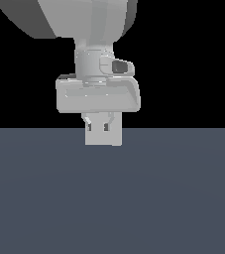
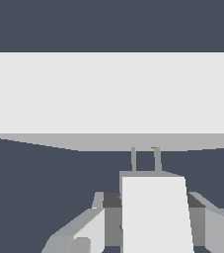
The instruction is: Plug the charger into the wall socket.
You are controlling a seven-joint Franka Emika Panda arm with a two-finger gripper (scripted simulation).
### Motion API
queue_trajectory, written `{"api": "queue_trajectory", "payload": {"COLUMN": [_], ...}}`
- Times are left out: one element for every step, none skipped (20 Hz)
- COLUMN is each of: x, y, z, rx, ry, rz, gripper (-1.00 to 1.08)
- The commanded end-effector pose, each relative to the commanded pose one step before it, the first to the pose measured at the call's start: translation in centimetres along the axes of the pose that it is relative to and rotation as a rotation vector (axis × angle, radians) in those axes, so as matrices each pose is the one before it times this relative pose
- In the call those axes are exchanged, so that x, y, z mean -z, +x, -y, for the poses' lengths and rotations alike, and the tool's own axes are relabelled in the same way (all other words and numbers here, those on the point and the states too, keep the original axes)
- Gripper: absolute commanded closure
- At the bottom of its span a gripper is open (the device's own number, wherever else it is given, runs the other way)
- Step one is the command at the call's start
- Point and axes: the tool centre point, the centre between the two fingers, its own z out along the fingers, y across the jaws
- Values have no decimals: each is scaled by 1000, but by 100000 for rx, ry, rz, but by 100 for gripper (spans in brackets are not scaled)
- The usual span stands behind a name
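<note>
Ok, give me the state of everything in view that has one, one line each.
end effector: shut on the charger, held between its fingers.
charger: gripped, prongs pointing at the wall socket.
prongs: tips at the wall socket's face; whether they are in the holes cannot be told.
wall socket: upright, one yellowish hole visible beside a prong.

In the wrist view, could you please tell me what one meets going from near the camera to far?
End effector fingers → small off-white rectangular charger block → its short grey metal prongs → flat off-white wall socket plate.
</note>
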Motion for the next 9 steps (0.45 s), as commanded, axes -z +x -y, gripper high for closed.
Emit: {"api": "queue_trajectory", "payload": {"x": [-157, -47, -39, -31, -23, -15, -7, 4, 3], "y": [748, 206, 170, 135, 94, 65, 30, -7, -14], "z": [7, -1, -1, 0, 24, 1, 1, 15, 1], "rx": [21, 0, 0, 0, 39, 0, 0, 24, 0], "ry": [20, 0, 0, 0, -29, 0, 0, -41, 0], "rz": [-18, 0, 0, 0, -6, 0, 0, -14, 0], "gripper": [108, 108, 108, 108, 108, 108, 108, 108, 108]}}
